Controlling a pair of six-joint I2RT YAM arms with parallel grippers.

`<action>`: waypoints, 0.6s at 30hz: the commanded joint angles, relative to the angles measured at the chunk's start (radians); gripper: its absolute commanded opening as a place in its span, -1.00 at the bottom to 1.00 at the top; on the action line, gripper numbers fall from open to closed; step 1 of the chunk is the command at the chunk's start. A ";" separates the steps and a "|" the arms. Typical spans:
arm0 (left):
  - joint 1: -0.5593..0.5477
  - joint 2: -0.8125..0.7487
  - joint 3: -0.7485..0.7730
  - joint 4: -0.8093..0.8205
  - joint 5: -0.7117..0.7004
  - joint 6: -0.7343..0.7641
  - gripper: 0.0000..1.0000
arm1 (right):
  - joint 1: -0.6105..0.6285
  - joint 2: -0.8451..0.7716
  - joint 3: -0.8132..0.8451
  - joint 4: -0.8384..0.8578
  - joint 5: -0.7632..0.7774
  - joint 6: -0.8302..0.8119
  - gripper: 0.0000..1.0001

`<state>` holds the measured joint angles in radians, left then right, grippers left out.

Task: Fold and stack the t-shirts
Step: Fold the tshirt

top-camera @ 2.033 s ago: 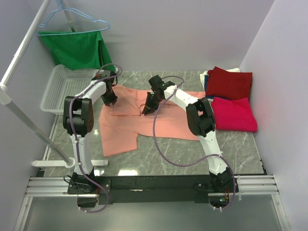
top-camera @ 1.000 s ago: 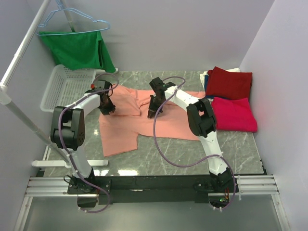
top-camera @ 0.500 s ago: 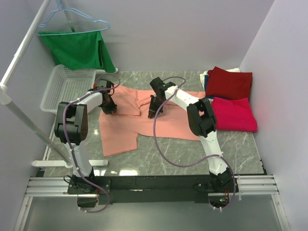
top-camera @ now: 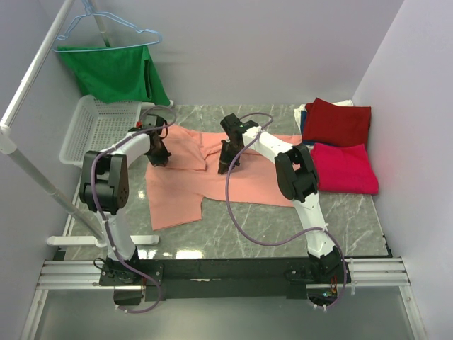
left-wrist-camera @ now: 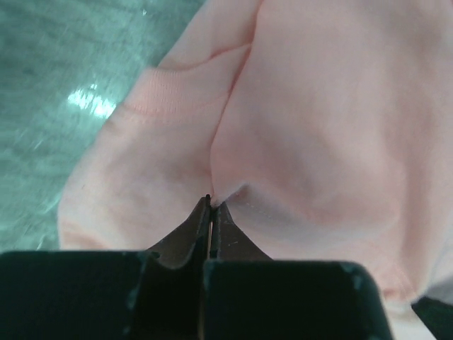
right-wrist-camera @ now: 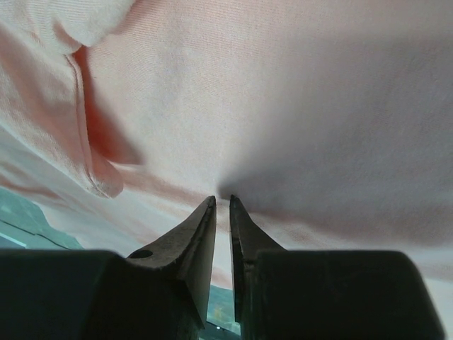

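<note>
The salmon tee (top-camera: 184, 188) lies spread but rumpled on the middle of the table (top-camera: 283, 219). The dark red tee (top-camera: 338, 122) and crimson tee (top-camera: 345, 168) sit folded at the far right, side by side rather than stacked.

Your left gripper (top-camera: 157, 157) is clenched on a small pucker of cloth at the tee's far left edge, near a sleeve. Your right gripper (top-camera: 224, 167) is nearly shut over the middle of the tee, with no fold between its fingers. Its wrist view shows only a narrow gap between the fingers, with the cloth lying smooth beyond their tips.

The left grasp looks shallow, so a quick lift or a hard pull could slip the cloth out of it. If one arm rises or travels ahead of the other, the fold will probably land skewed. The bunched cloth between the grippers may get trapped as a crease. The right arm's cable (top-camera: 230, 202) loops over the tee and could drag it as you move.
</note>
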<state>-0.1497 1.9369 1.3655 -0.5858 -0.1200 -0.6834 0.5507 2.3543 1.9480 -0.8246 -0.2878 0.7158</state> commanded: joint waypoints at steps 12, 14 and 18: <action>-0.054 -0.268 -0.164 -0.063 -0.015 -0.019 -0.69 | -0.009 -0.059 -0.006 -0.008 0.013 -0.001 -0.62; -0.063 -0.268 -0.195 -0.063 -0.027 -0.027 -0.54 | -0.009 -0.059 -0.003 -0.010 0.012 0.001 -0.62; -0.070 -0.239 -0.212 -0.117 -0.130 -0.071 -0.37 | -0.008 -0.062 0.000 -0.016 0.015 -0.009 -0.62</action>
<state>-0.2104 1.6928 1.1625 -0.6582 -0.1524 -0.7059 0.5507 2.3539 1.9385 -0.8242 -0.2878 0.7162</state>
